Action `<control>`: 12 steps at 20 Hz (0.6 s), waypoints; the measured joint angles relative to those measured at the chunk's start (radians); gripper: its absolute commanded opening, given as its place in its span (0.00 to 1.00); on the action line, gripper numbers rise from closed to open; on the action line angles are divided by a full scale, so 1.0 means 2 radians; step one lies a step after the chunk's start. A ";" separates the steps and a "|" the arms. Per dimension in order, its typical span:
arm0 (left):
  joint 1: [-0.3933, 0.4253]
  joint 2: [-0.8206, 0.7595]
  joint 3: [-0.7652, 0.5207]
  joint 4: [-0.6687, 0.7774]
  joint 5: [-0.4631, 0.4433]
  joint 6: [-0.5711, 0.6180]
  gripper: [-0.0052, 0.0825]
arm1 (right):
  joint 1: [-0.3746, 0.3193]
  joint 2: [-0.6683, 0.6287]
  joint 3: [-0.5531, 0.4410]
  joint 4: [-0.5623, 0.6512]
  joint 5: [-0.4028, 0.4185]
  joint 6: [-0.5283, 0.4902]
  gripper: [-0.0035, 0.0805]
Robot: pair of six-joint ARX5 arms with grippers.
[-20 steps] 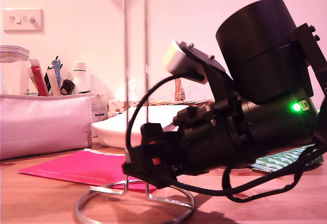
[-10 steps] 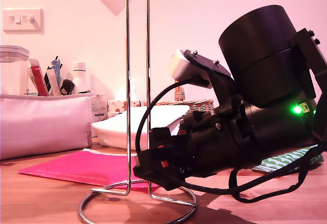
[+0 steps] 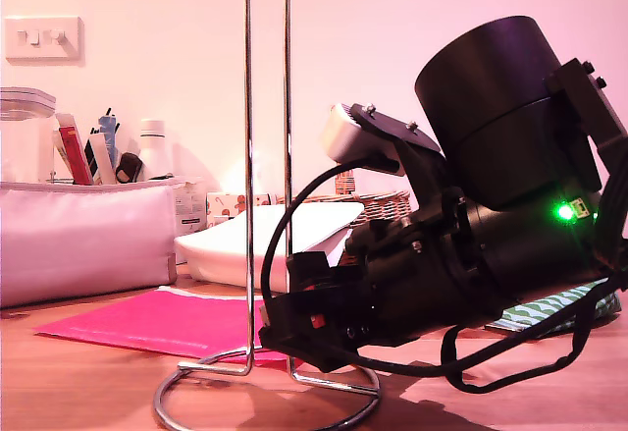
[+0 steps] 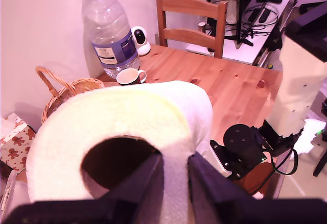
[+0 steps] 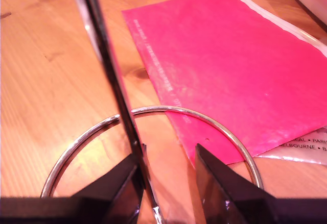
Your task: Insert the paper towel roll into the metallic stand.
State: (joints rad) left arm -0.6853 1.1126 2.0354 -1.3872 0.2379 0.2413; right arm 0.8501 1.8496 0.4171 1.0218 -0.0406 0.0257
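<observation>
White paper towel roll [image 4: 122, 132] pinched by first gripper [image 4: 176, 175]; metallic stand [image 5: 110, 96] rod between second gripper [image 5: 166, 183] jaws, contact unclear. Misaligned core could tip stand.

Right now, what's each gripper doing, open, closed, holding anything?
My first gripper: shut on the paper towel roll, pinching its wall.
My second gripper: at the metallic stand, upright wire between its fingers; grip cannot be told.

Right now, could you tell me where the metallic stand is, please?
The metallic stand stands on the wooden table at the exterior view's lower centre, beside the pink envelope, with my second gripper at its base.
</observation>
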 measured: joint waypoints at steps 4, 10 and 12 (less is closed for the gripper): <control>0.000 -0.006 -0.045 0.000 0.005 -0.001 0.03 | 0.000 0.000 0.000 0.000 0.000 0.000 0.35; 0.000 -0.006 -0.061 0.001 0.006 0.002 0.03 | 0.000 0.000 0.000 0.000 0.000 0.000 0.35; 0.000 -0.004 -0.061 0.002 0.002 0.010 0.03 | 0.000 0.000 0.000 0.000 0.000 0.000 0.35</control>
State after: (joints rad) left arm -0.6853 1.1046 1.9129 -1.3838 0.2424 0.2623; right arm 0.8501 1.8496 0.4175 1.0218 -0.0402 0.0254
